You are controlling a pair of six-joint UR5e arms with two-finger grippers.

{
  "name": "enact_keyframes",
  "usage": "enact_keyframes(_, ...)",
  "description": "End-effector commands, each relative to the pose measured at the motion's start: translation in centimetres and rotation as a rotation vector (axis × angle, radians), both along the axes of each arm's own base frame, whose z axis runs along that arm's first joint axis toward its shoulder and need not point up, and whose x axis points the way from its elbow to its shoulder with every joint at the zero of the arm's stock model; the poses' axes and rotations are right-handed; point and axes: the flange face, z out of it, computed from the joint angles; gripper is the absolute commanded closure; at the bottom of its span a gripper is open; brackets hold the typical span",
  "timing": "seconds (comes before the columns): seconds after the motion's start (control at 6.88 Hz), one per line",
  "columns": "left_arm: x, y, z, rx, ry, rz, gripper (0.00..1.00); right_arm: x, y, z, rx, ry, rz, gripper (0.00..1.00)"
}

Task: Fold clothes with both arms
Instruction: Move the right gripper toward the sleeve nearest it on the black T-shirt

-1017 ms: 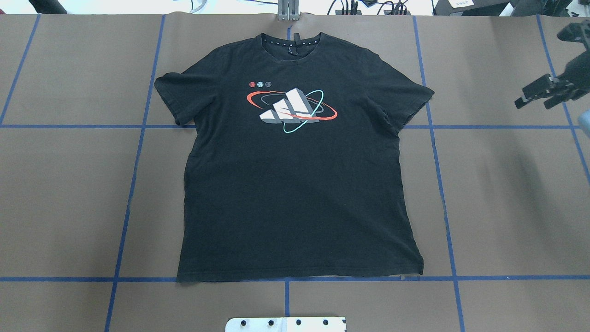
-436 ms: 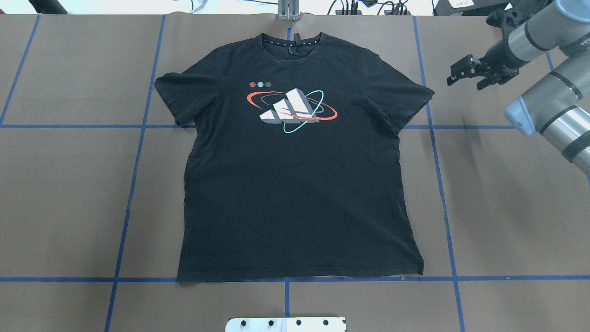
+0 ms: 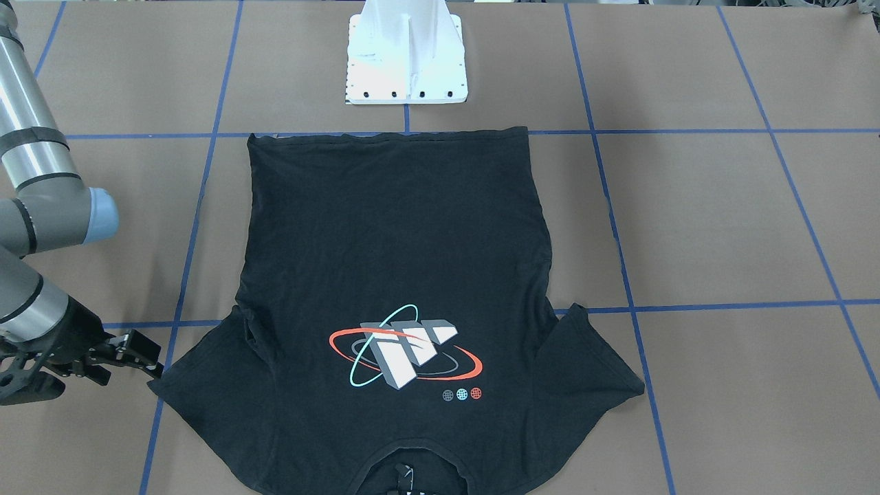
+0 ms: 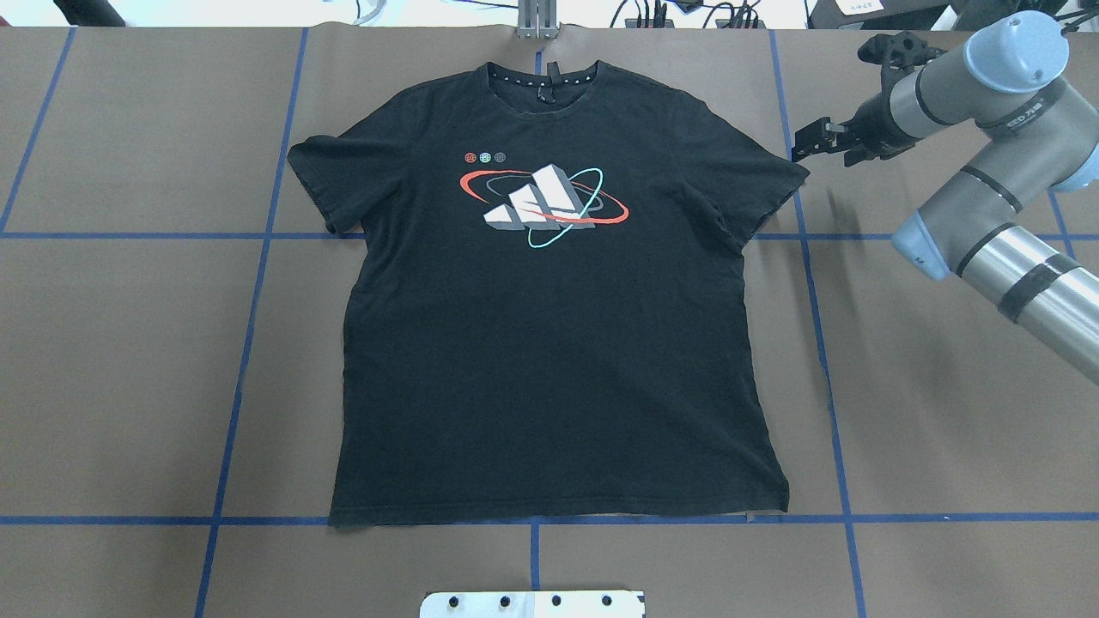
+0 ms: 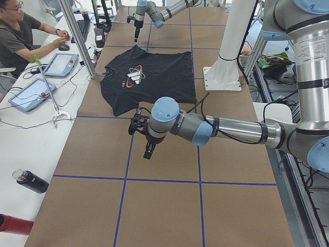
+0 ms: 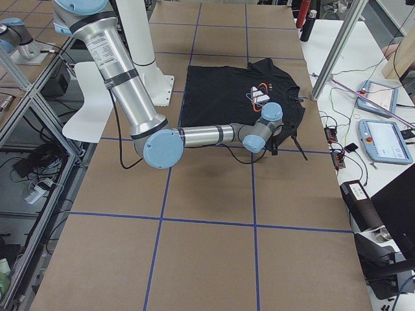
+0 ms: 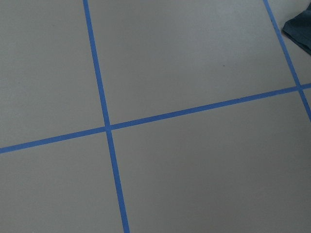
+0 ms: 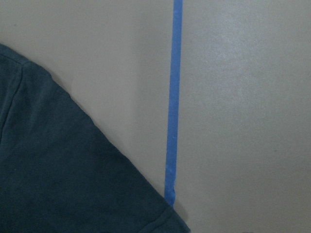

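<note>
The black T-shirt [image 4: 549, 343] lies flat on the brown table, logo [image 4: 541, 204] up, collar at the far side from the robot's base. My right gripper [image 4: 803, 148] hovers just off the tip of the shirt's right-hand sleeve [image 4: 773, 176], fingers apart and holding nothing; the front-facing view shows it [image 3: 148, 361] at the left. The right wrist view shows that sleeve's edge [image 8: 63, 184] beside a blue tape line. My left gripper [image 5: 147, 151] shows only in the exterior left view, over bare table away from the shirt; it is open.
The white pedestal base [image 3: 405, 55] stands just beyond the shirt's hem. Blue tape lines [image 4: 249, 343] grid the brown table. A person [image 5: 20, 36] sits at a side bench with tablets [image 5: 31, 95] and bottles [image 5: 31, 181]. A metal post [image 4: 537, 21] stands behind the collar.
My right arm has swung in from the overhead view's right edge, carrying its gripper leftward to the tip of the shirt's sleeve. The shirt has not moved.
</note>
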Motion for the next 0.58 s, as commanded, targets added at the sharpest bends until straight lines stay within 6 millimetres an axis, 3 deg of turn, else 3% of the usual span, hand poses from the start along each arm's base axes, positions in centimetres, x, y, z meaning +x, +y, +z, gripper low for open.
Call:
enact_keyframes(0.0, -0.01, 0.02, 0.02, 0.0, -0.001, -0.001, 0.0, -2.07, 0.33, 0.47, 0.015, 0.028, 0.008, 0.19)
enact_keyframes(0.44, -0.02, 0.26, 0.28, -0.005, -0.002, 0.0, 0.0, -2.32, 0.32, 1.27, 0.002, 0.039, 0.007, 0.38)
